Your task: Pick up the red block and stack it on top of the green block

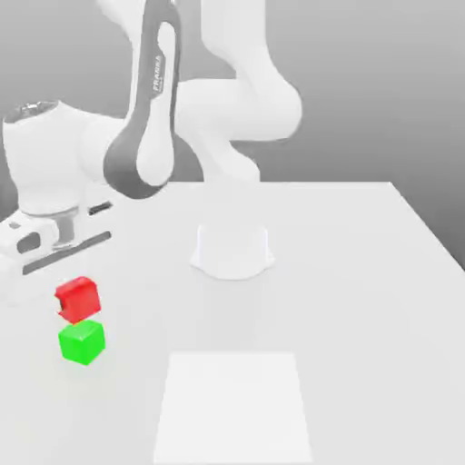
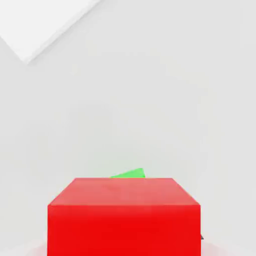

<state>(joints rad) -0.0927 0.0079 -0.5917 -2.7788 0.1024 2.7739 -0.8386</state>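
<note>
Exterior view, from its left: the gripper (image 1: 73, 272) holds the red block (image 1: 78, 298), jaws clamped on it, just above the green block (image 1: 82, 341) on the white table (image 1: 363, 272); the arm's base (image 1: 232, 250) stands mid-table. Hand view: red block (image 2: 124, 217) close up, green block (image 2: 131, 174) peeking from behind it.

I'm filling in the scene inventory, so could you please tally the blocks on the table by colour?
Red: 1, the red block
Green: 1, the green block
Total: 2 blocks
</note>
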